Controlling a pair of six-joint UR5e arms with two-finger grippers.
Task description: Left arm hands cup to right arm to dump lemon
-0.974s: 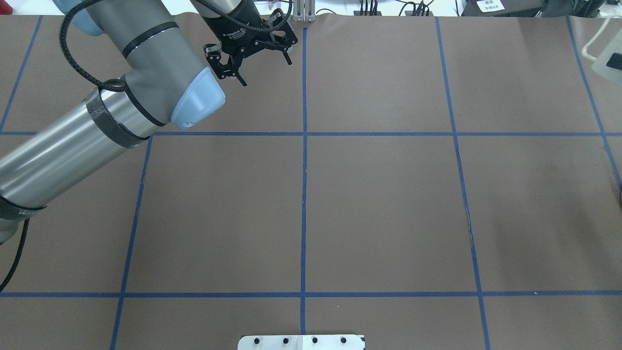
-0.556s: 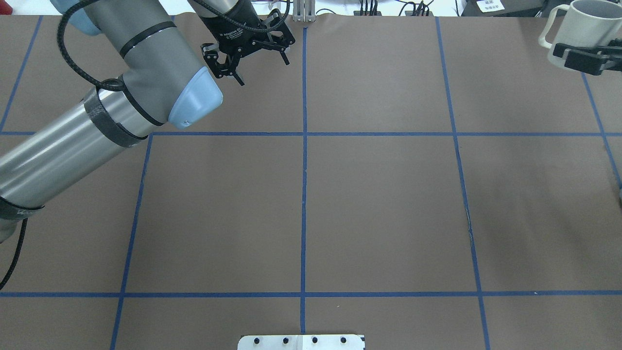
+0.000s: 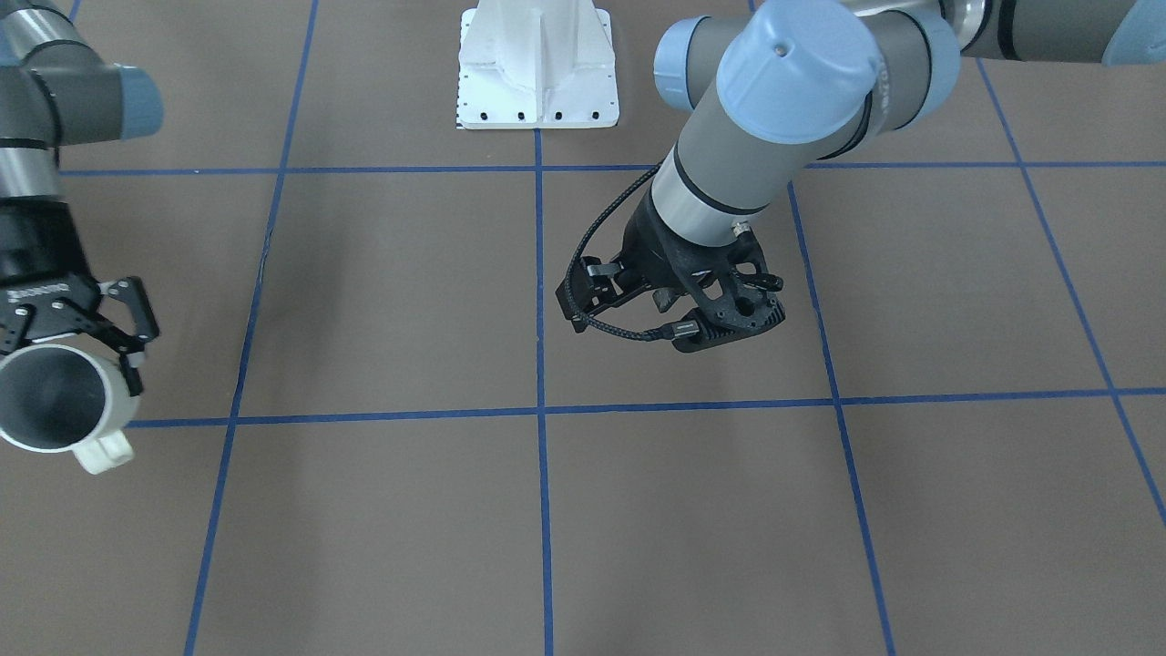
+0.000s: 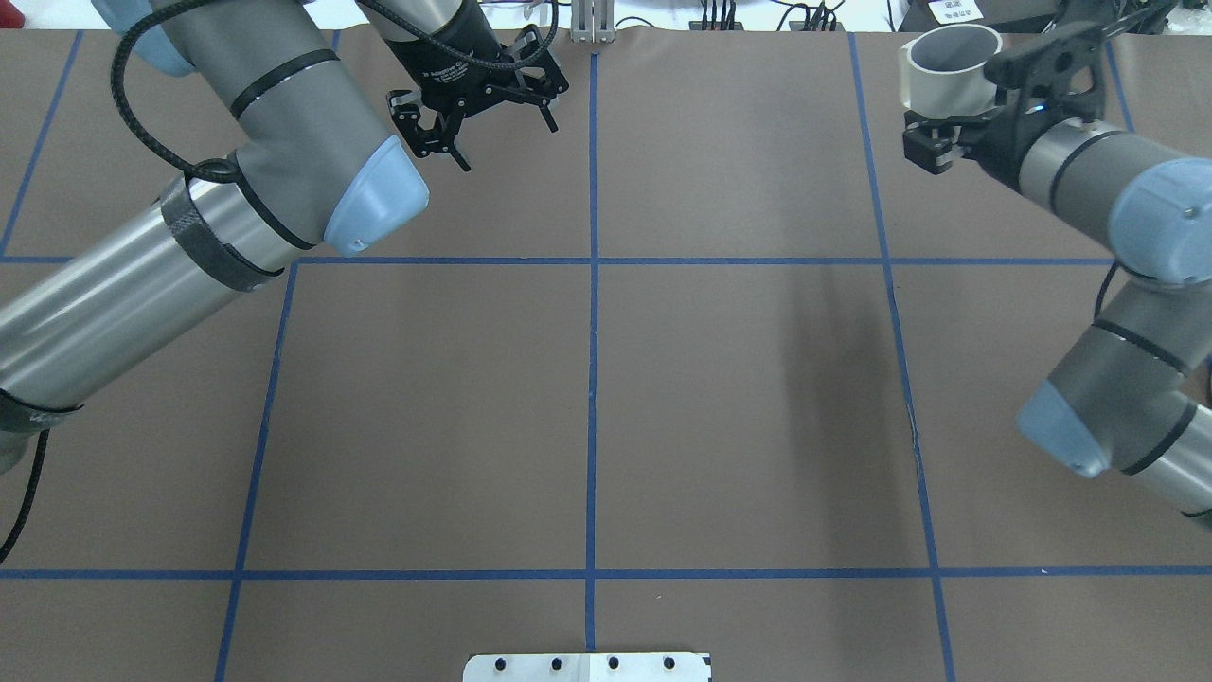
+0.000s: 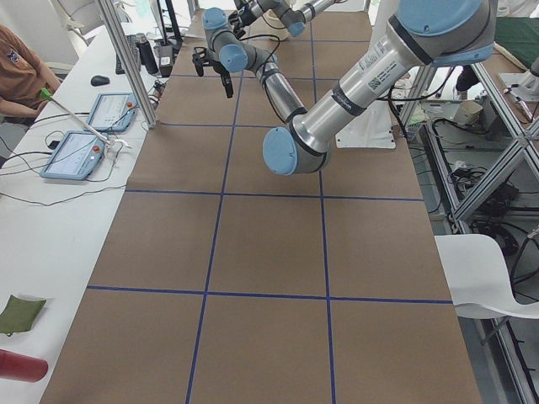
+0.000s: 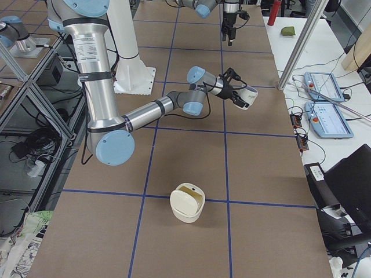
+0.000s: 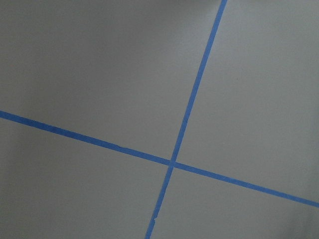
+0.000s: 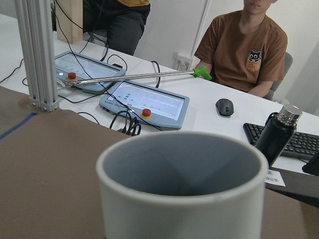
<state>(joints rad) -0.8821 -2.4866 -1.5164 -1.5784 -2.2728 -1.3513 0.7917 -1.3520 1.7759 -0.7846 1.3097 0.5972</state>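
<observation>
White grey-lined mug (image 4: 947, 57) is sitting clamped in black right gripper (image 4: 966, 95) at 1 o'clock; black left gripper (image 4: 508, 142) is hanging open.

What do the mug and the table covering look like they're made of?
The mug: likely glazed ceramic; thick rounded white rim, smooth grey inside. The table covering: probably brown paper, matte, no glare; its grid lines look like blue tape.

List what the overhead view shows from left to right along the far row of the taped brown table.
Grey tube left arm with pale-blue joint cap → open black left gripper → white mug with dark grey inside → grey and silver right arm.
</observation>
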